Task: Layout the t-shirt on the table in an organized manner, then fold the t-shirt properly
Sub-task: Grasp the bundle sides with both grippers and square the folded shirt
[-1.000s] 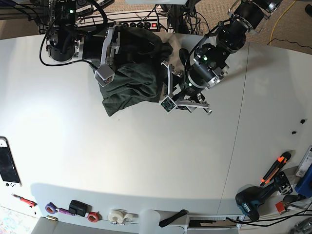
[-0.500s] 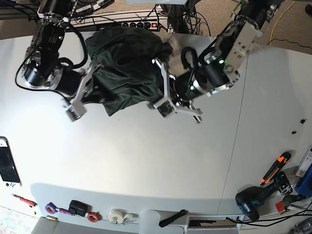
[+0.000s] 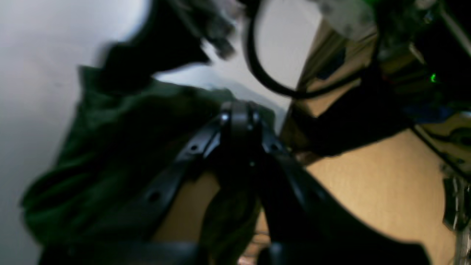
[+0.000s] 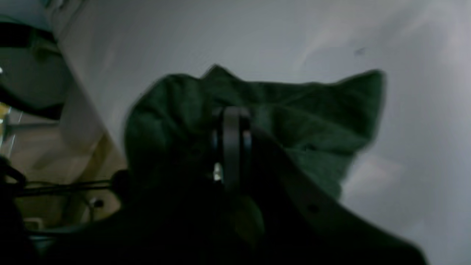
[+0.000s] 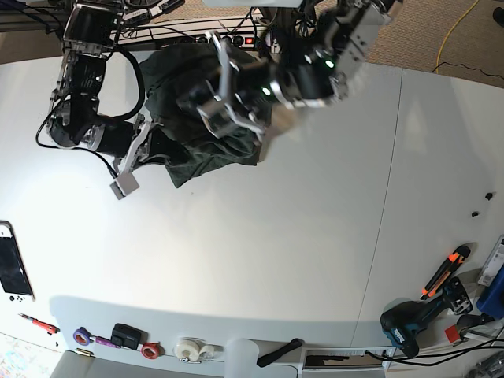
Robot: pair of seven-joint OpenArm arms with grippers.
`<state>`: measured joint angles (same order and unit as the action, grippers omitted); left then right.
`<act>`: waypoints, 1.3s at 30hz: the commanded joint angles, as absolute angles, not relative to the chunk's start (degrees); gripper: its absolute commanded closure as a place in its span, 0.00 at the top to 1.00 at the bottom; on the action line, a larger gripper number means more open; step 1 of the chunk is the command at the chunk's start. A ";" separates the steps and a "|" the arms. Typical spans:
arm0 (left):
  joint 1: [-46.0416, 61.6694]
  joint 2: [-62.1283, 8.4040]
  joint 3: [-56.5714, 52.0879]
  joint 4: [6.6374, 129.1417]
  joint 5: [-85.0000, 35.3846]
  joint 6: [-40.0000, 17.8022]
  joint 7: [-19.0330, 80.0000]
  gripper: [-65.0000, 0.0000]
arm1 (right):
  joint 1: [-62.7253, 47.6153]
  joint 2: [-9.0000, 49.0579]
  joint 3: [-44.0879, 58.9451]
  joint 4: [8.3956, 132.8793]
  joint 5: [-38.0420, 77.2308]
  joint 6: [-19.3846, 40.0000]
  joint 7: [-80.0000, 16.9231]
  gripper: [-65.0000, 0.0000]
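At the left of the base view, the right gripper (image 5: 161, 146) has its jaws shut on nothing, in the air above the t-shirt (image 5: 206, 150); the wrist view shows dark green cloth bunched beyond and below the closed tips, with bare white bench (image 5: 260, 252) beyond them. The shirt itself sits crumpled in a heap between the two sets of jaws, near the bench's far edge. To the right of it, the left gripper (image 5: 256, 142) also has its jaws shut on nothing, the fabric lying below the tips in its blurred wrist view. From here, the main risk seems to be that each grip could catch several layers at once, so pulling apart might drag the bundle instead of opening it. Another risk: the heap lies close behind the jaws to the bench's rear edge, where cables and a power strip (image 5: 236, 38) sit, so loose cloth could slide off or snag there.
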<state>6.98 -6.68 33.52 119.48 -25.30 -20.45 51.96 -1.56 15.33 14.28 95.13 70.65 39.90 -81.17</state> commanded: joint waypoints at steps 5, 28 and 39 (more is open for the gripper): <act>6.50 -6.11 38.96 120.40 -16.73 -12.53 49.04 0.00 | -0.16 13.43 14.57 95.94 75.88 40.00 -80.00 0.00; 6.63 -5.91 40.32 113.34 8.21 -3.38 52.45 0.00 | -1.06 8.43 14.57 95.92 53.01 40.00 -80.00 0.00; 6.28 -5.91 30.83 113.34 14.04 -2.90 53.12 0.00 | -4.10 8.45 14.72 95.92 32.80 35.20 -67.83 0.00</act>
<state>6.94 -6.35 30.68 112.46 13.89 -3.20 54.02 -4.60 7.92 14.50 95.20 33.76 35.55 -67.99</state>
